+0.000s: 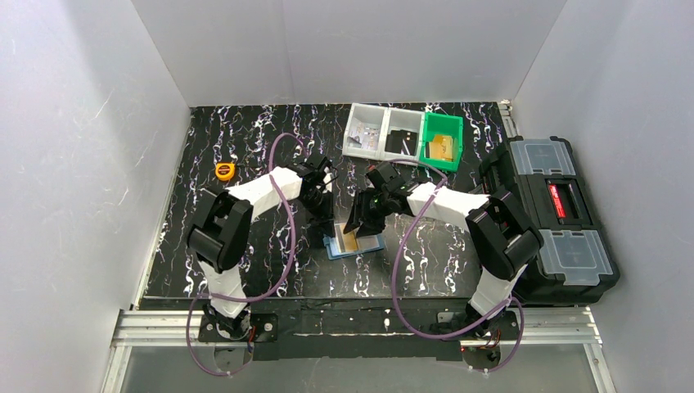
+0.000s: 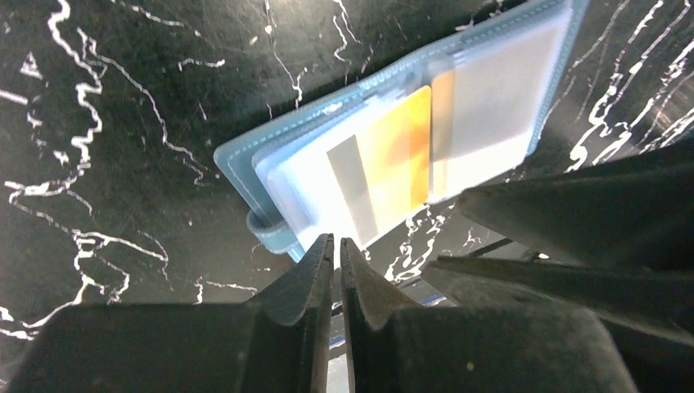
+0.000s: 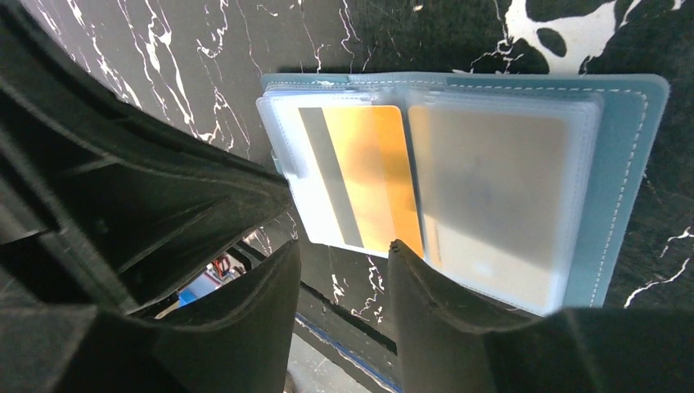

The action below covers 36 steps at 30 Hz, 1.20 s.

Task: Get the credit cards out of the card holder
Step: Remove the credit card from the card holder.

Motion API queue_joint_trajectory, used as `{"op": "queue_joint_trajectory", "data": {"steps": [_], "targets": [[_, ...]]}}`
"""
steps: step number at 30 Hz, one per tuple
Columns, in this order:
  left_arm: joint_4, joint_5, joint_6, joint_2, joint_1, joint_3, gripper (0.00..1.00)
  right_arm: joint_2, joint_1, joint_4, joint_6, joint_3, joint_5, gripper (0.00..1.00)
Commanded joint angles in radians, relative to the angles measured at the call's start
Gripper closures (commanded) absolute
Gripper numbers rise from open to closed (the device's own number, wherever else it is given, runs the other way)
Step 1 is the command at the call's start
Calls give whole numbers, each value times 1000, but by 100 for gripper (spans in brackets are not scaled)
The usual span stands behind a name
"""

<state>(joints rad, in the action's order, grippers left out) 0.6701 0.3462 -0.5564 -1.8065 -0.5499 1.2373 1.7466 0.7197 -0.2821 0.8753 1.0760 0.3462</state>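
Meanwhile the card holder [image 1: 354, 242] lay open by the table's [image 1: 245, 139] near edge, an orange card [image 3: 372, 172] showing. The left gripper [image 2: 335, 246] was closed at its edge, and the right gripper [image 3: 344, 262] stood parted.

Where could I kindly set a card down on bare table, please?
Bare table lies at the back, between the tape measure and the clear bins, and a smaller patch at the front, right of the card holder. Around the holder itself it is crowded.
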Motion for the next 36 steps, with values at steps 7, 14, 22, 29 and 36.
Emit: {"op": "queue_joint_trajectory", "data": {"steps": [7,14,22,29,36], "targets": [[-42,-5,10,-74,-6,-21,97,30,-13,37,-29,-37,5,54],[-53,-30,1,-98,-6,-68,100,50,-23,68,-24,-69,15,56],[-60,-29,-1,-132,-5,-85,100,68,-39,137,1,-103,84,65],[-61,-28,0,-143,-5,-94,100,66,-66,197,28,-150,122,81],[-66,-7,2,-154,-5,-97,100,77,-82,345,76,-202,196,79]]}}
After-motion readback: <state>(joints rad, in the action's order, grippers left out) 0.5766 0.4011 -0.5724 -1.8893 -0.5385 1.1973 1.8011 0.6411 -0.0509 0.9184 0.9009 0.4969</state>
